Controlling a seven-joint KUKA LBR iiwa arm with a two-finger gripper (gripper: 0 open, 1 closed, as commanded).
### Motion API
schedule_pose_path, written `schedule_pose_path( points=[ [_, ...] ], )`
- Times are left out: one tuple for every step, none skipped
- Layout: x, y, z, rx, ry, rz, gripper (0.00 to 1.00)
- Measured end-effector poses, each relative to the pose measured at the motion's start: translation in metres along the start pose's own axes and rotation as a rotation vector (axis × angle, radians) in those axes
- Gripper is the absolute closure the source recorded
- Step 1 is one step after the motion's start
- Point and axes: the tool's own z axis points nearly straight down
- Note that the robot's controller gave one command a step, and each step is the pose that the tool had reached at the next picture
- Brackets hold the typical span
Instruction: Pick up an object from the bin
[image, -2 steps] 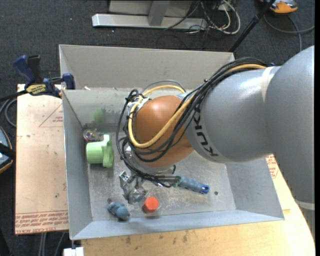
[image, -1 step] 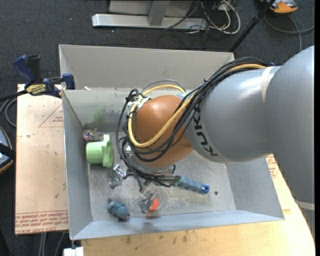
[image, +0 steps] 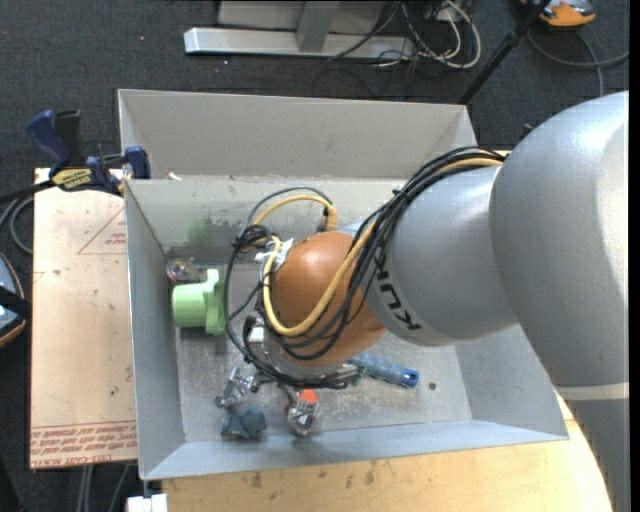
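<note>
The arm is down inside the bin (image: 150, 330), its orange cover (image: 315, 295) and looped cables (image: 290, 205) hiding much of the floor. The gripper (image: 268, 400) sits low near the front wall with its two fingers (image: 237, 388) spread apart, and nothing shows between them. The step in hand looks like the descent or the positioning just ahead of a grasp, with no pick made yet.

The nearest thing is a dark blue-grey lump (image: 243, 425), against the front wall just beside the left-hand finger in this view and outside the gap. A blue pen-like stick (image: 388, 373) lies on the floor on the other side, partly under the wrist. A green plastic cylinder (image: 197, 305) and a small clear trinket (image: 182, 268) lie close together by the left wall.

To take the lump, the claw would probably need to shift toward the front wall until the fingers straddle it, then close and lift; the wall leaves little room for the outer finger
</note>
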Motion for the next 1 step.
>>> schedule_pose_path(
  points=[
    [0.0014,0.001,0.0002,-0.004,0.006,0.002,1.0]
  ],
)
